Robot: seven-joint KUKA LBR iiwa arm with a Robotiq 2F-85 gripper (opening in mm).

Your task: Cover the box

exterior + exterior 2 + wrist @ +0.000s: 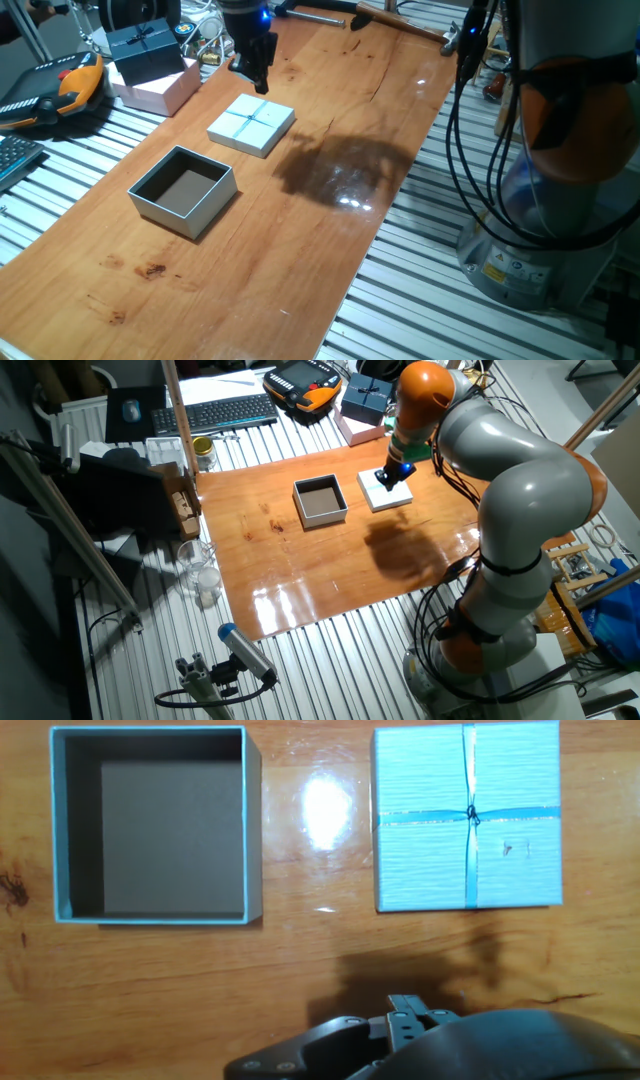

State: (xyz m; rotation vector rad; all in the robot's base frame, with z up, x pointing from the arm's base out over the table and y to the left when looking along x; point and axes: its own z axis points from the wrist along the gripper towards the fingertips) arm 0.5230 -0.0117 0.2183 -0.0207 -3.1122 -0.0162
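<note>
While the box (155,825) sits open, lid (466,816) lies apart.

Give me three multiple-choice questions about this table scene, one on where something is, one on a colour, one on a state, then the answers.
1. Where does the gripper hang?
A. Inside the open box
B. Above the bare table beside the lid
C. Over the pink box

2. What colour is the lid's ribbon?
A. Light blue
B. Red
C. Gold

3. What state is the box in?
A. Covered
B. Tipped on its side
C. Open and empty

Answers: 1 B, the hand view shows it just beside the lid. 2 A, the hand view shows a light blue cross. 3 C, the brown interior is bare, and the lid lies apart beside it.
</note>
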